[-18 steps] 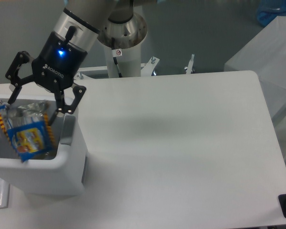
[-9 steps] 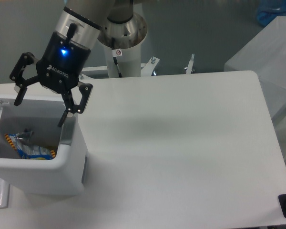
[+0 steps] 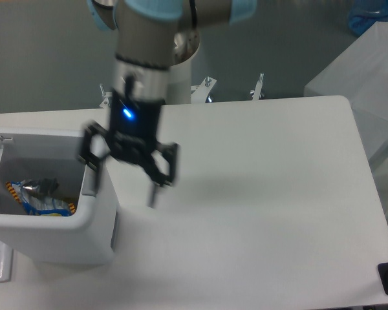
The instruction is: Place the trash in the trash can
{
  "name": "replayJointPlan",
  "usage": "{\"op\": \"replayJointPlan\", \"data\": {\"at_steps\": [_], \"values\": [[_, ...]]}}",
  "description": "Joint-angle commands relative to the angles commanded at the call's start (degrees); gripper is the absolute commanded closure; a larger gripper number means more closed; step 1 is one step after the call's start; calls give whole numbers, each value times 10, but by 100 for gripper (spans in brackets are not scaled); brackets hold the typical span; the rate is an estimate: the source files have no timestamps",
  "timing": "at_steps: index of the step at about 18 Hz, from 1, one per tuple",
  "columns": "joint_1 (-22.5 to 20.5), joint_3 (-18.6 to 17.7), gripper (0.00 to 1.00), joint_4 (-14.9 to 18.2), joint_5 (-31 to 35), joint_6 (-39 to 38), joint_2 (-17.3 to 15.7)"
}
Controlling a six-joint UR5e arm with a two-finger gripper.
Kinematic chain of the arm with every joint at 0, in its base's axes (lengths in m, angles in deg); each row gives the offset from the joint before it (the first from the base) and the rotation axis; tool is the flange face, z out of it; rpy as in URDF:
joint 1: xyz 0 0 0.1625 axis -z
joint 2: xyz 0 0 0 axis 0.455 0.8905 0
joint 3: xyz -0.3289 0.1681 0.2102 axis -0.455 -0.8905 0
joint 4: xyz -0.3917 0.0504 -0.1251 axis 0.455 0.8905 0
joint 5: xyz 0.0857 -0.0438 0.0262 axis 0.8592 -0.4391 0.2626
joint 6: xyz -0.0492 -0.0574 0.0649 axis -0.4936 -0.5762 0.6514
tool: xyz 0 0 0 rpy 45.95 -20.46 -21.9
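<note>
**Inspector:** Since a second ago, when the claw [image 3: 124, 173] hung over the bin [image 3: 94, 216] with the blue snack packet [image 3: 44, 204] at its fingertips, what has changed?

**Assistant:** The packet has been released. It now lies at the bottom of the bin. The claw has swung out past the bin's right wall and now hangs over the bare worktop [image 3: 265, 194], blurred by motion.

**Inspector:** State of the claw?

**Assistant:** Spread wide, fingers apart, nothing between them.

**Inspector:** Any litter left outside?

**Assistant:** None visible on the worktop. A crushed bottle I cannot make out; the bin's near wall hides part of the interior.

**Inspector:** Finding?

**Assistant:** In my judgement this drop is complete and the task is at or close to its end.
</note>
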Motion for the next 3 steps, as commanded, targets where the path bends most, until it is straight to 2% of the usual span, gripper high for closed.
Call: {"op": "replayJointPlan", "data": {"at_steps": [3], "values": [[-7, 8, 0, 1, 16, 10, -1]]}}
